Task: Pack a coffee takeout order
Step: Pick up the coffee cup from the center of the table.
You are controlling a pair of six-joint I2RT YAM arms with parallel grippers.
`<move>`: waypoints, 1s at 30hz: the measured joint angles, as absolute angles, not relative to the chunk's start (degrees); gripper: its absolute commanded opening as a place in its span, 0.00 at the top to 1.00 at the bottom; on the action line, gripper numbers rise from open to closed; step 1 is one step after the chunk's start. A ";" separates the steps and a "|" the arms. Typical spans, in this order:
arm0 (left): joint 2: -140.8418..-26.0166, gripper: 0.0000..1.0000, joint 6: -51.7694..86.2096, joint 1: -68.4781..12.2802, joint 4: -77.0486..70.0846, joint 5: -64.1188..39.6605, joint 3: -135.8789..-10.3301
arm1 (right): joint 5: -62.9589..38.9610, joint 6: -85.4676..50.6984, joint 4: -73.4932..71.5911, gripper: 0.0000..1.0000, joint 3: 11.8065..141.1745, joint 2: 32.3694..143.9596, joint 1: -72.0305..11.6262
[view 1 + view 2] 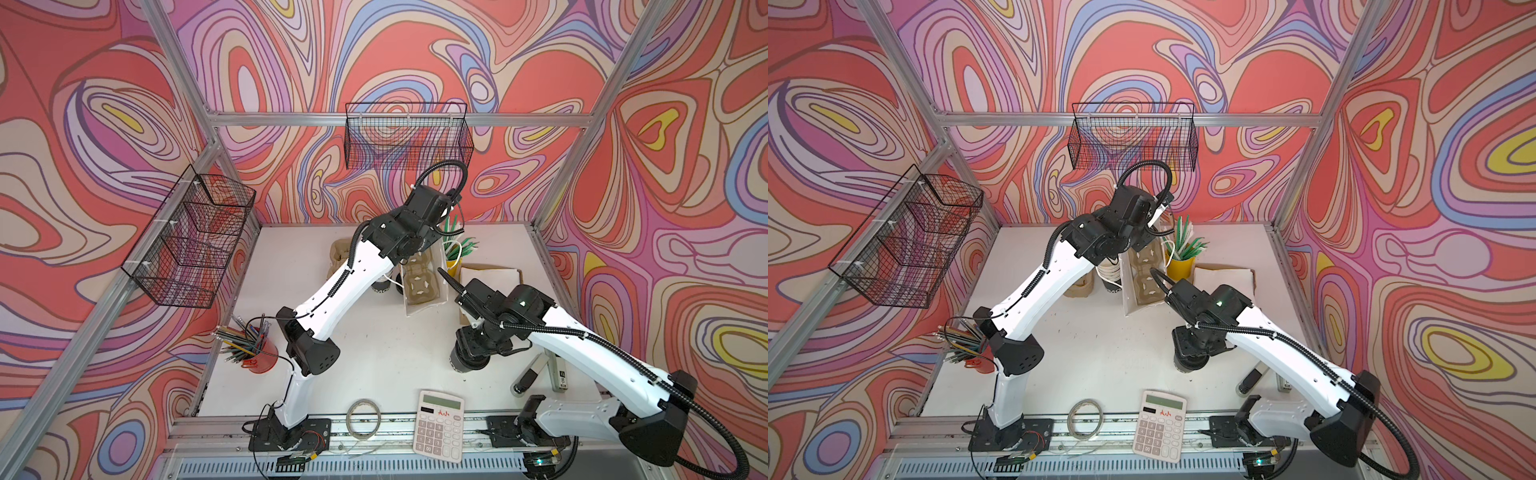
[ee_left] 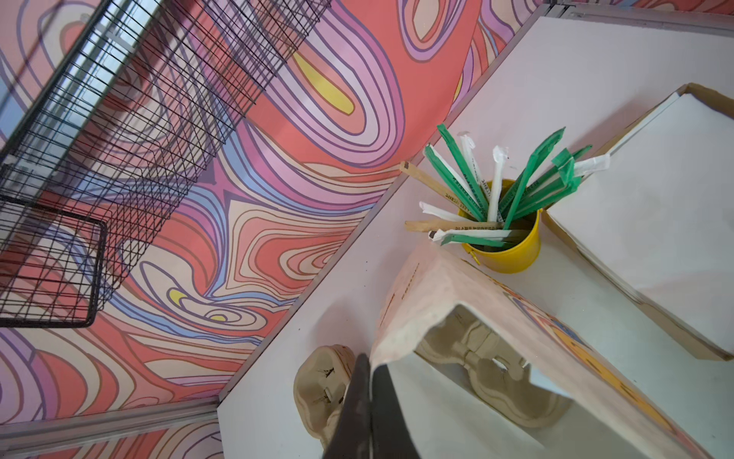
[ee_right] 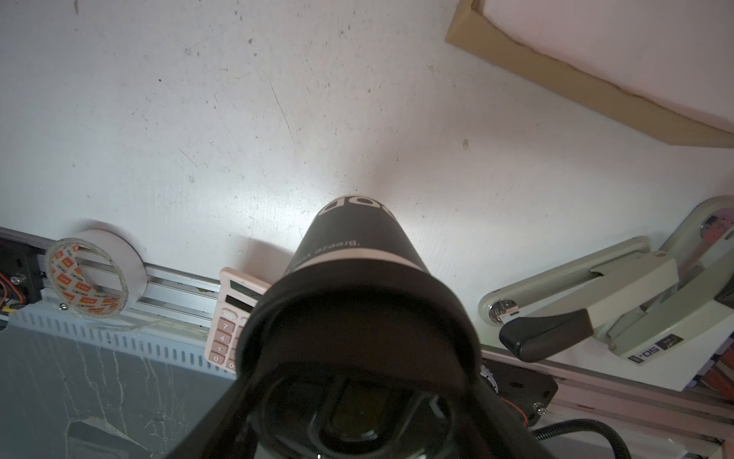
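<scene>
Calculator (image 1: 439, 424) and tape roll (image 1: 365, 417), front edge of the table (image 1: 374, 353): not part of the order.

Top views: right gripper (image 1: 469, 348) clamped round the black lidded cup (image 1: 466, 363), right of the table's middle; resting or just clear of the surface, cannot tell. White paper bag (image 1: 424, 309) open, toward the back edge, pulp carrier (image 1: 418, 286) inside.

Left wrist view: left gripper (image 2: 367, 397) pressed together, pinching the bag's rim.

Right wrist view: cup gripped at the lid end.

Step in hand, judged: cup to bag. The next move calls for lowering it upright into a free carrier socket.
</scene>
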State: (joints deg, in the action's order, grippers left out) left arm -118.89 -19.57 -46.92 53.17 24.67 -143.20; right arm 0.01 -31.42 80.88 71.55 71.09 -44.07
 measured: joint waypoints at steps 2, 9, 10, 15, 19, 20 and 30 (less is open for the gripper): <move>-120.38 1.00 -20.23 -46.70 53.04 24.49 -145.14 | 0.03 -31.33 80.58 0.30 71.85 71.29 -44.07; -121.08 1.00 -20.56 -46.57 53.45 24.12 -145.29 | -0.03 -31.14 80.09 0.31 72.44 72.44 -44.66; -120.92 1.00 -20.38 -46.74 53.21 24.27 -144.75 | -0.03 -31.14 80.09 0.31 72.44 72.51 -44.75; -118.39 1.00 -19.55 -48.34 52.34 25.12 -137.34 | -0.05 -31.16 79.88 0.31 72.44 72.53 -45.41; -117.05 1.00 -18.55 -50.06 51.68 26.35 -134.30 | -0.05 -31.31 79.48 0.31 72.44 72.51 -46.44; -116.68 1.00 -18.22 -50.43 51.59 26.55 -133.82 | -0.08 -31.40 79.40 0.31 72.44 72.51 -46.65; -112.75 1.00 -13.23 -54.41 52.42 29.58 -132.16 | -0.03 -32.67 78.85 0.31 72.42 72.01 -48.71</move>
State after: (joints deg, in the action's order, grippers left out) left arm -112.75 -13.23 -54.41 52.42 29.58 -132.16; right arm -0.03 -32.67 78.85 72.42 72.01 -48.71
